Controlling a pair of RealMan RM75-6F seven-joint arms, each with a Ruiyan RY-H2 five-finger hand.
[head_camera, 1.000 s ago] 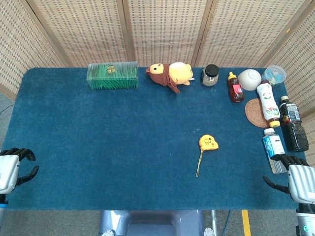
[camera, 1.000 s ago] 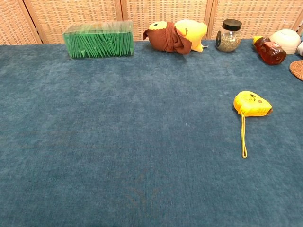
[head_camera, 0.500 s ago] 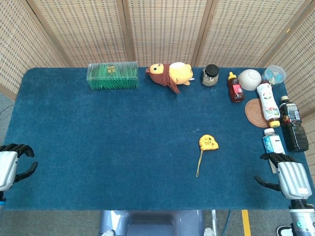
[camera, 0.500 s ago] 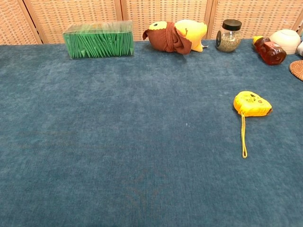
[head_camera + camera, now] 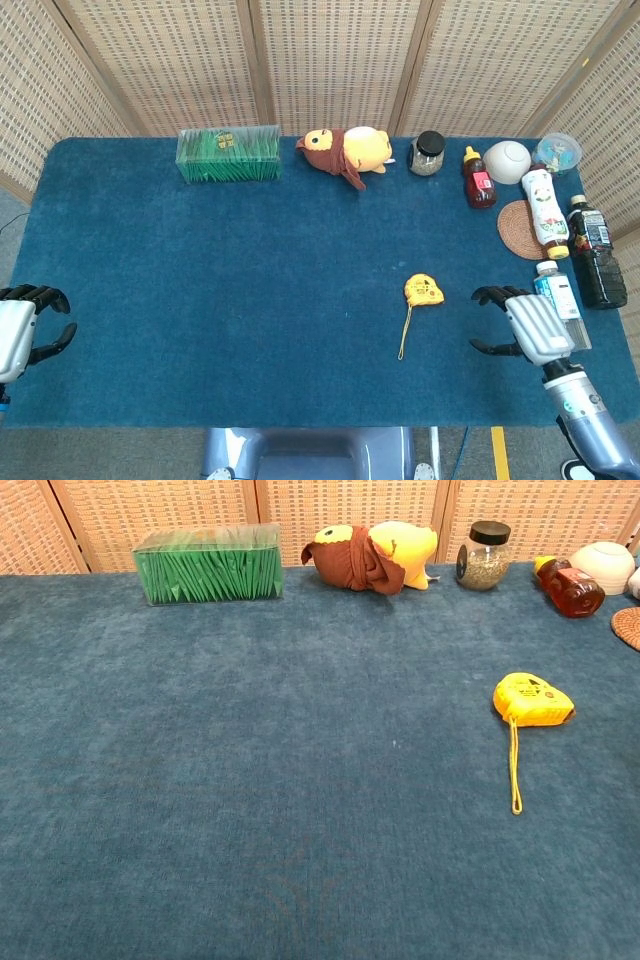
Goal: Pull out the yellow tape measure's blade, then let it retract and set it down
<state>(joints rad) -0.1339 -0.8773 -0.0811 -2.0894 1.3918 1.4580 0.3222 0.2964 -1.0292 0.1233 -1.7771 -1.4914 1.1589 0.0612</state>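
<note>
A blue carpet covers the counter (image 5: 200, 280), and woven cane screens stand behind it; along the back edge sit a clear box of green sticks (image 5: 228, 155), a stuffed duck toy (image 5: 345, 152) lying on its side, and a glass jar with a black lid (image 5: 428, 153); on the far right there is a honey bottle (image 5: 478, 178), a white bowl (image 5: 507, 161), a round woven coaster (image 5: 520, 230) and some more bottles.

The yellow tape measure (image 5: 424, 290) lies flat on the carpet, a bit right of the middle; its yellow wrist cord (image 5: 405, 330) trails toward the front edge; in the chest view the tape measure (image 5: 533, 699) sits alone with nothing touching it; I cannot see any blade sticking out.

The right hand (image 5: 525, 325) is over the counter, just to the right of the tape measure but not touching it; its dark fingers (image 5: 490, 296) are spread and curved toward the tape measure, and it holds nothing; the left hand (image 5: 22, 325) is at the front left edge, far from the tape measure, with its fingers apart and nothing in them.

So I think the job has hardly begun; nobody holds the tape measure yet; what is left is to pick it up, pull the blade out, let it slide back in, and put it down.
</note>
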